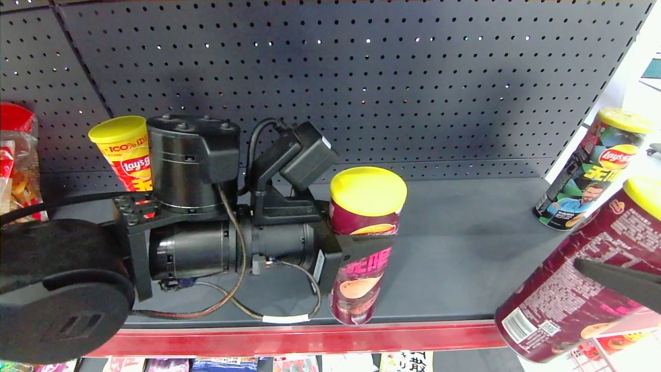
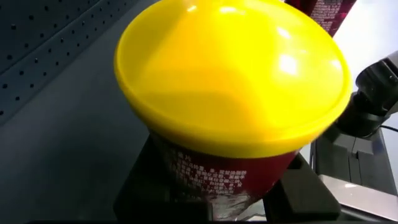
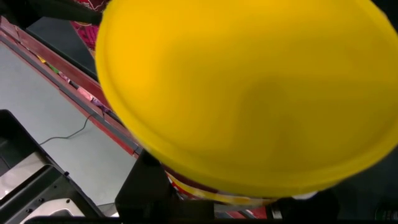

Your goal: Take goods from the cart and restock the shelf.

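- The maroon can (image 1: 361, 276) with the yellow lid stands upright between the fingers of the left gripper (image 1: 367, 244), which is clenched around its mid-body. Its base is on the shelf (image 1: 465, 258), just behind the red front rail (image 1: 310, 338).
- A second maroon can (image 1: 563, 289) is grasped in the right gripper (image 1: 594, 271). It is tilted and sits off the shelf front, well apart from the left gripper on its outer side.
- Step in hand, as judged: seat the maroon can held by the left gripper, then release it.
- Confirm that the base sits flat before the fingers part. The can is tall and narrow, so it is likely to tip if nudged.
- Part the fingers fully, then draw the left gripper straight back along its own axis. Avoid any sideways sweep.
- The base is close to the rail, so a push deeper toward the pegboard (image 1: 361, 77) would give more margin.
- Hold the right gripper clear until the left gripper is out.
- Count of maroon cans: two, one per gripper.
- Count of other cans: two. A yellow-and-red can (image 1: 126, 155) stands behind the left arm, and a dark can (image 1: 588, 170) stands beyond the right gripper at the shelf end.
- Count of snack bags: at least two snack bags (image 1: 15, 160), beside the yellow-and-red can.
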